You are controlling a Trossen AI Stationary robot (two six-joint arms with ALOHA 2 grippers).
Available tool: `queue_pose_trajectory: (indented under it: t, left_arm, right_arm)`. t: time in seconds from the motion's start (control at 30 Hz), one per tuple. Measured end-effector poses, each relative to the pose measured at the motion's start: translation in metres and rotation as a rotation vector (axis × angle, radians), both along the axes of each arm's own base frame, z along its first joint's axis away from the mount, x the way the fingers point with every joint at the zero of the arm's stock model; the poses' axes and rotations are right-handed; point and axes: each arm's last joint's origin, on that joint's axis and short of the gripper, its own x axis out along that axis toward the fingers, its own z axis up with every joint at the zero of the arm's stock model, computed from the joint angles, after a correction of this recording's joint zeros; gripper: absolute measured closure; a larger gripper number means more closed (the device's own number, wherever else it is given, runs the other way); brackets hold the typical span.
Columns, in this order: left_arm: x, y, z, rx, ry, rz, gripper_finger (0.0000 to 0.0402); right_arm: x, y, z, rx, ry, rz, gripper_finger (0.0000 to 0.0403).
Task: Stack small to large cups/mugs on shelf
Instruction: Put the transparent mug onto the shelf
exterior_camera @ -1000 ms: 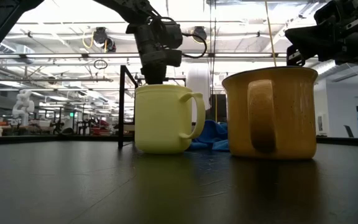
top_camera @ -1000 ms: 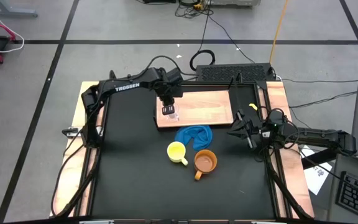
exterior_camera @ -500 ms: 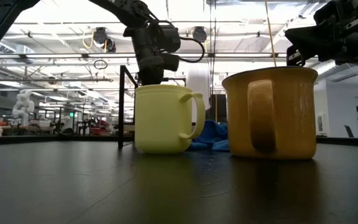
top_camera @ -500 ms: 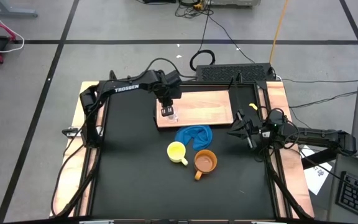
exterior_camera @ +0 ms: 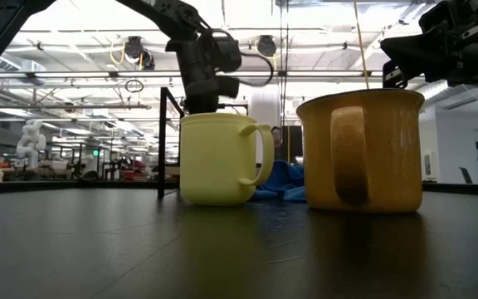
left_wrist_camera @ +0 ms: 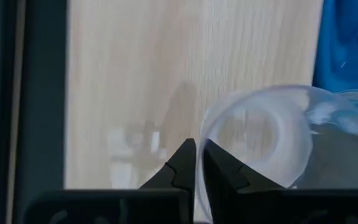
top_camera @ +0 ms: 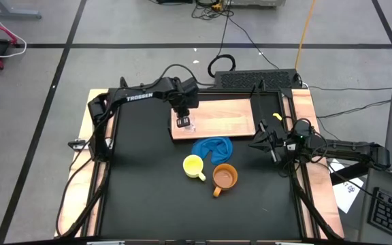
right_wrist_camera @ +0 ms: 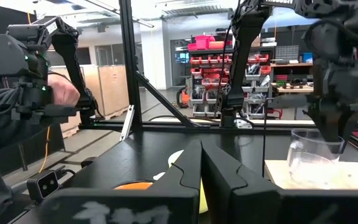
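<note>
While the left gripper [left_wrist_camera: 196, 163] pinches the clear cup's [left_wrist_camera: 272, 140] rim on the shelf [top_camera: 226, 117], right jaws shut empty, yellow mug [top_camera: 193, 165] and orange-brown mug [top_camera: 224, 177] await on the bench [top_camera: 141, 197].

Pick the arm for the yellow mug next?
Left, probably. The left gripper is over the shelf at the clear cup, nearer the yellow mug. The right gripper waits shut at the table's right edge.
</note>
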Motion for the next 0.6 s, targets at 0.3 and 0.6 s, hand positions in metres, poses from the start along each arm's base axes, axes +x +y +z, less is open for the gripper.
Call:
queue_pose_trajectory:
  t: [0.3,0.6]
  left_arm:
    - [-0.0009,-0.0012,0.004,0.01,-0.007,0.002,0.032]
    - [-0.0018,-0.0014,0.0084,0.028,-0.017,0.005,0.0314]
  right_arm:
    - [0.0,0.0,0.0,0.0,0.0,0.0,0.0403]
    - [0.0,0.0,0.0,0.0,0.0,0.0,0.0403]
